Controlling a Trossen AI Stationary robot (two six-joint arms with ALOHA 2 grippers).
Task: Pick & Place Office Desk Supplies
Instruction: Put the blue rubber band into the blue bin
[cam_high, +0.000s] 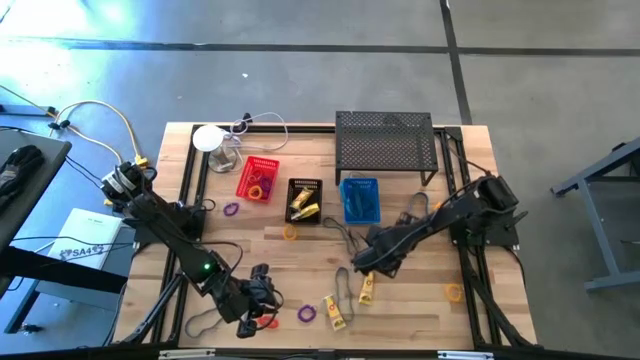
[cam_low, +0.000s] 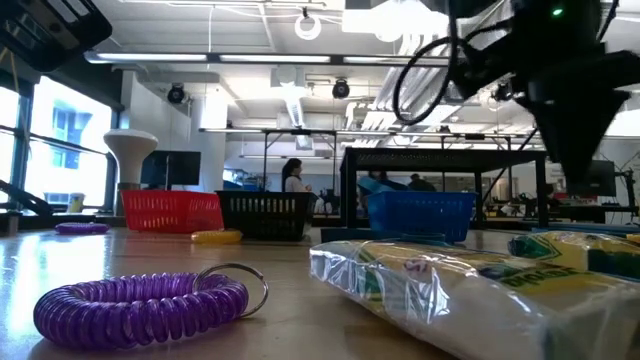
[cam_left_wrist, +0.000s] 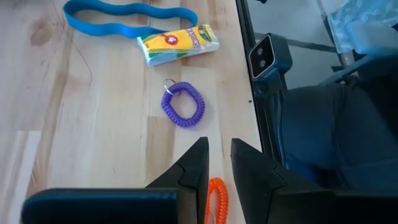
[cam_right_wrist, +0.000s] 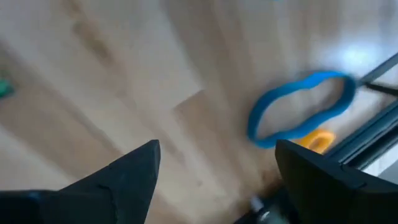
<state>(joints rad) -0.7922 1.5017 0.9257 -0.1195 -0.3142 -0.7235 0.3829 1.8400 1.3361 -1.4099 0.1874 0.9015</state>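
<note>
Supplies lie scattered on a pale wood-plank table (cam_high: 420, 300). Near the front edge, a crayon pack (cam_left_wrist: 178, 44), a flat yellow box in crinkled clear wrap, lies with its long axis slanting across the planks; in the high view it sits at (cam_high: 334, 313), with a second pack (cam_high: 367, 288) just beside it, standing more upright in the picture. A purple ring (cam_left_wrist: 183, 105), a tight plastic coil with a small metal split ring on one end, lies flat close to the first pack. A blue band (cam_left_wrist: 127, 17), a flat wavy rubber loop, stretches lengthwise beyond the pack. An orange ring (cam_left_wrist: 216, 198), also coiled, lies right under the left gripper (cam_left_wrist: 217, 163).

The left gripper hovers low at the front left of the table (cam_high: 262, 295), its dark angular jaws narrowly apart and holding nothing, the orange coil showing in the gap.

The right gripper (cam_high: 372, 262) sits mid-table, right of centre, jaws spread wide and empty over bare wood; its wrist view shows another blue band (cam_right_wrist: 298, 106) with something orange-yellow behind it.

At the back stand a red basket (cam_high: 257, 178), a black basket (cam_high: 304, 200) and a blue basket (cam_high: 360, 199), all perforated plastic, beside a black mesh shelf (cam_high: 386, 140). Loose purple and yellow rings lie around them.
</note>
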